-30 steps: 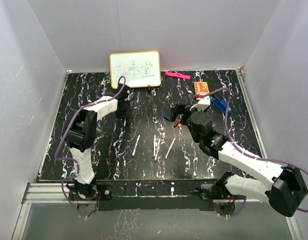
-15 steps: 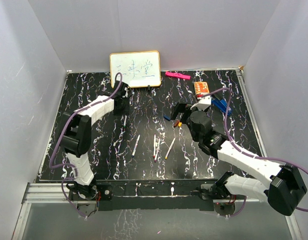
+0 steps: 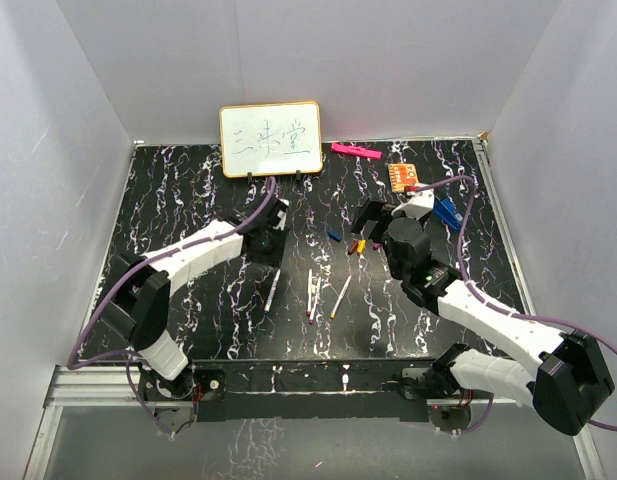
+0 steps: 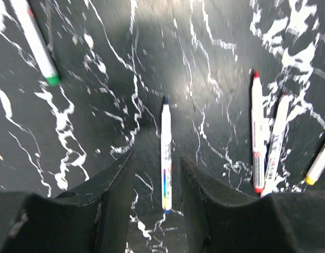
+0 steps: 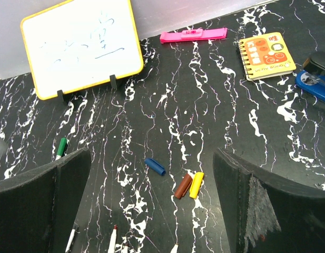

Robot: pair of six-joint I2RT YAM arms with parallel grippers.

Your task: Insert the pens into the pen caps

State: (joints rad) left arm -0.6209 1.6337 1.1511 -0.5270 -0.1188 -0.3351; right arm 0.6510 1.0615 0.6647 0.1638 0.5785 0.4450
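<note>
Black tabletop (image 3: pixel 188 200) streaked with white veins carries everything. In the left wrist view the left claw (image 4: pixel 156 168) stands narrowly parted at the bottom of the frame, holding nothing, and a dark-tipped pen (image 4: pixel 165 153) lies lengthwise in the gap. The danger there is probably a poor bite. The barrel is thin and round, so uneven closing could roll it aside or pinch only its tail, leaving the tip free to wobble. Two more pens (image 4: pixel 265 142) lie close together at the right, and a green-tipped one (image 4: pixel 36 45) sits upper left. The right claw (image 3: pixel 376 213) gapes wide and empty above three caps low in the centre of its view. The blue cap (image 5: pixel 155 166) lies alone, while the brown cap (image 5: pixel 183 186) and yellow cap (image 5: pixel 196 185) touch side by side. A wide close might catch both, flick one away, or take a colour that does not match the pen.
</note>
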